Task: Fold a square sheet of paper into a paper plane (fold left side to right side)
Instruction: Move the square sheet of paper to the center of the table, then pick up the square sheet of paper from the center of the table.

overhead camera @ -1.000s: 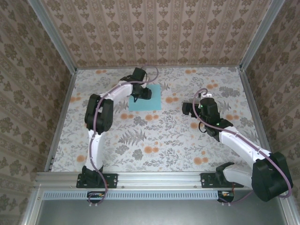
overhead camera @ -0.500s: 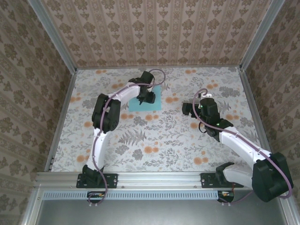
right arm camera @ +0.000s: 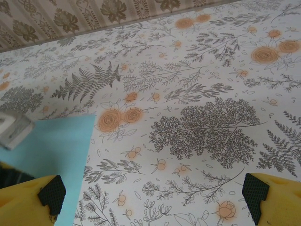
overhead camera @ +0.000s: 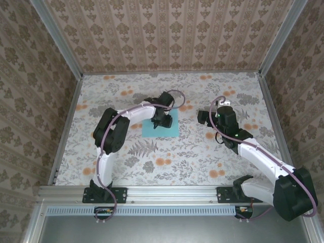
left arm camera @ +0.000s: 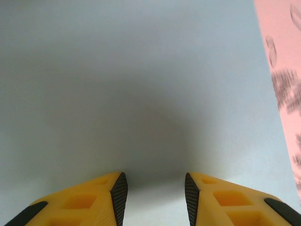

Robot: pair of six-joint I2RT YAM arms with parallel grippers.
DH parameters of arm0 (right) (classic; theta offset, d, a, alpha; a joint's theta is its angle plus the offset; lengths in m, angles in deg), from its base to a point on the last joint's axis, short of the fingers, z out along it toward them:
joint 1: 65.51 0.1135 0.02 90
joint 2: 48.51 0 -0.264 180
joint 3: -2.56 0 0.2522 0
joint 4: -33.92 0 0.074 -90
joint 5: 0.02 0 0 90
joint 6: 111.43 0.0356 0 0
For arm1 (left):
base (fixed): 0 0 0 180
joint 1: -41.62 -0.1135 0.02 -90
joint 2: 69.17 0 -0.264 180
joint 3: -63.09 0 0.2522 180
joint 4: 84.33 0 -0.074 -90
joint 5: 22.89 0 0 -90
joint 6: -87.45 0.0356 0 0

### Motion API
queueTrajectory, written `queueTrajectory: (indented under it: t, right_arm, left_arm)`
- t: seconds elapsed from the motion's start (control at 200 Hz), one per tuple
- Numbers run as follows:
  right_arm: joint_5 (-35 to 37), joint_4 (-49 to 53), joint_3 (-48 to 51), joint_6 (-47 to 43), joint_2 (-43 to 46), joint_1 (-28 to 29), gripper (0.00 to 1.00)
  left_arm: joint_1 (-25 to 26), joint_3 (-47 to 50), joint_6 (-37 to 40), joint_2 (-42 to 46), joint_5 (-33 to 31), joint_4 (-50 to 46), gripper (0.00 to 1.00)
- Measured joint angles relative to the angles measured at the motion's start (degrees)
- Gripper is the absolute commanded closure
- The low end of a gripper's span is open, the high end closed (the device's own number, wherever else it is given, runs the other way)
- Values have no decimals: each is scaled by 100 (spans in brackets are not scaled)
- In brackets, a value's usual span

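your left gripper [left arm camera: 155, 197], fingers apart, sits low on the square sheet of paper [overhead camera: 171, 130]; pushing could skid or wrinkle it. your right gripper [right arm camera: 153, 195] hangs wide open nearby.

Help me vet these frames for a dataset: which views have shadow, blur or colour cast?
Left wrist: a soft dark shadow pools on the square sheet of paper ahead of the left tool, and the tablecloth at the right edge is blurred and pink-tinted. Right wrist: its floral pattern is sharp, no glare. Top external: evenly lit, in focus.
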Motion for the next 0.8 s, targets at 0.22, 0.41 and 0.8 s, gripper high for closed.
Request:
queueTrajectory:
  t: [0.22, 0.41, 0.8]
  right_arm:
    - [22, 57, 44, 96, 13, 2, 0]
    - [20, 92, 46, 125, 13, 7, 0]
    - [-160, 236, -177, 330, -496, 90, 0]
  left_arm:
    - [492, 629, -494, 450, 153, -17, 60]
    - [612, 717, -658, 535, 219, -79, 59]
    - [-31, 909, -706, 1620, 455, -109, 49]
